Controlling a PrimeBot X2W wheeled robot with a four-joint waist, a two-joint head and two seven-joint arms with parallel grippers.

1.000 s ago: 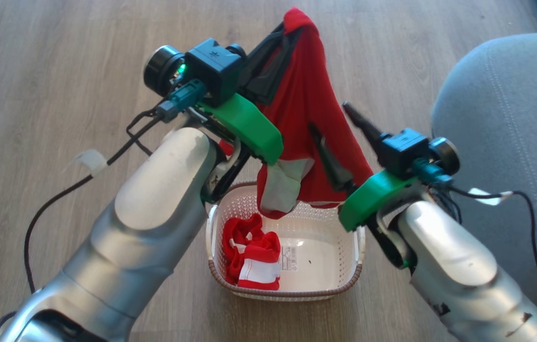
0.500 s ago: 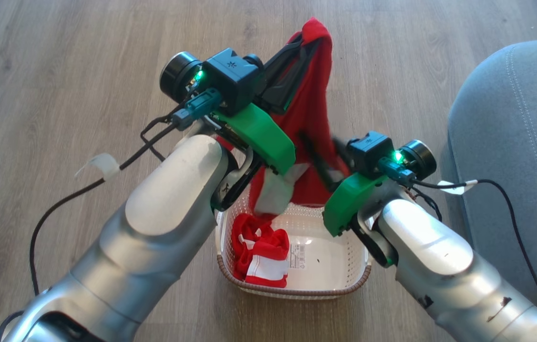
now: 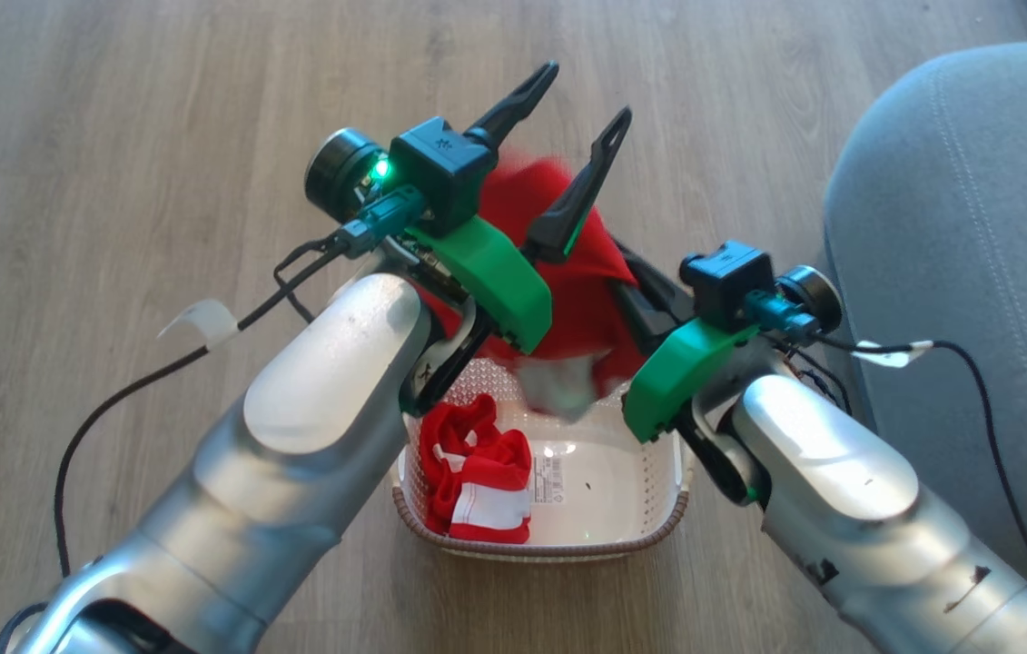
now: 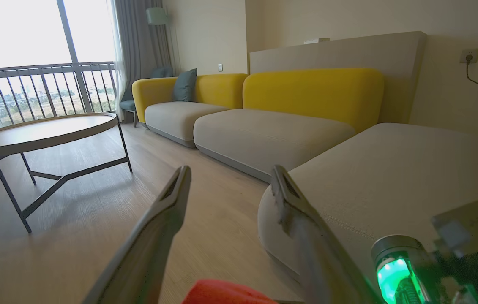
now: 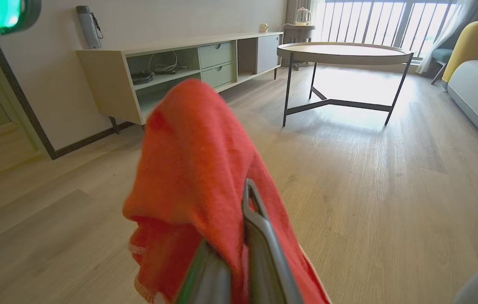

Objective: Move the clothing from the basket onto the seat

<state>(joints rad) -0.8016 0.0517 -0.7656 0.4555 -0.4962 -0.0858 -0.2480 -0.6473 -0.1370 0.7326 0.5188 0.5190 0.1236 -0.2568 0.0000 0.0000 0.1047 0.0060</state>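
My left gripper stands open above the basket, its two fingers spread with nothing between them; the left wrist view shows the same open gripper. A red garment with a blurred white panel hangs just below it. My right gripper is shut on this garment, the cloth draped over its closed fingers in the right wrist view. The cream basket sits on the floor below, holding another red and white garment at its left side. The grey seat is at the right.
Wooden floor surrounds the basket. Black cables trail from both wrists. A round coffee table and a low cabinet stand farther off. Yellow-backed sofas run beyond the grey seat.
My left gripper has opened and let go of the red garment. The garment's top has dropped from its peak, and it now hangs from my right gripper, which has shut on it.
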